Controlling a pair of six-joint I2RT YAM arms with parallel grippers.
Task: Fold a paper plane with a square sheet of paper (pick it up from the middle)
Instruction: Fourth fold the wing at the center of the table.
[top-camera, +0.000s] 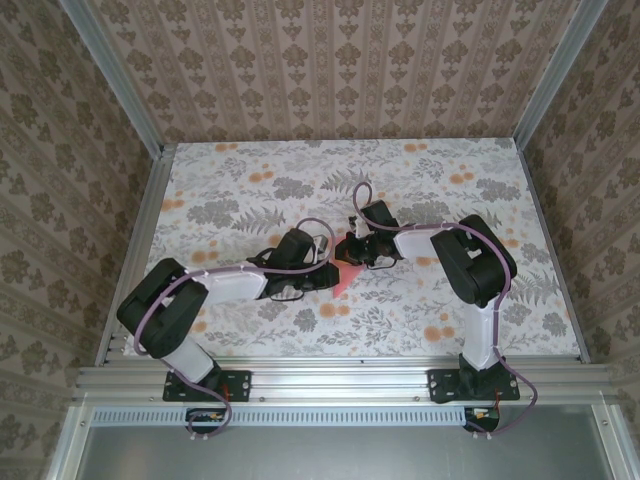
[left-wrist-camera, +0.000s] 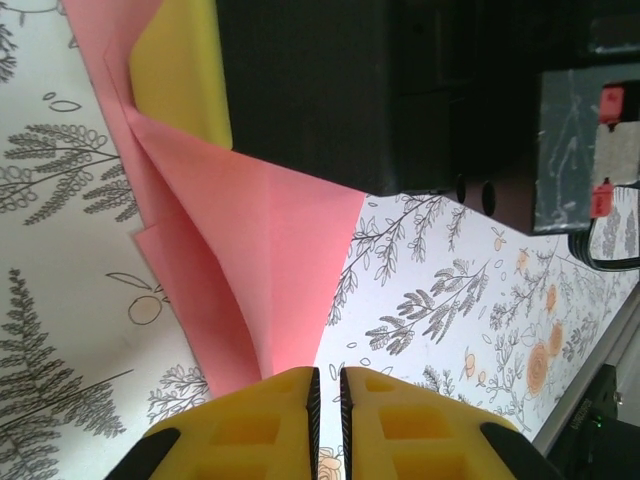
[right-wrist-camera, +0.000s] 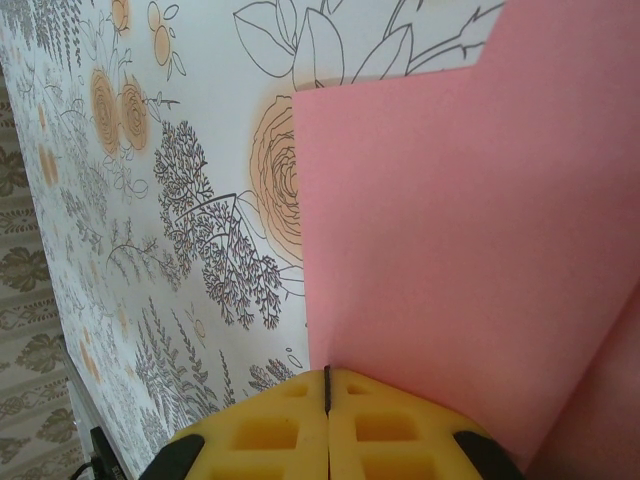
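Observation:
The salmon pink sheet of paper (top-camera: 345, 280) lies partly folded, with creases and flaps, on the floral table between both arms. My right gripper (right-wrist-camera: 326, 380) is shut, its seam right on the sheet's (right-wrist-camera: 460, 220) straight edge, pinching it. In the left wrist view one yellow finger (left-wrist-camera: 185, 70) of that gripper presses the paper's (left-wrist-camera: 260, 250) far folded corner. My left gripper (left-wrist-camera: 326, 385) stands at the paper's narrow near end. Its jaws are a thin slit apart, with only tablecloth showing between them and the paper lying under its left-hand finger. From above, the left gripper (top-camera: 328, 268) and the right gripper (top-camera: 352, 255) nearly meet.
A floral tablecloth (top-camera: 430, 300) covers the table, ringed by aluminium rails (top-camera: 330, 380) and wallpapered walls. The right arm's black wrist body (left-wrist-camera: 400, 90) hangs close over the paper's far side in the left wrist view. The table edge rail (left-wrist-camera: 600, 370) runs at the right of that view.

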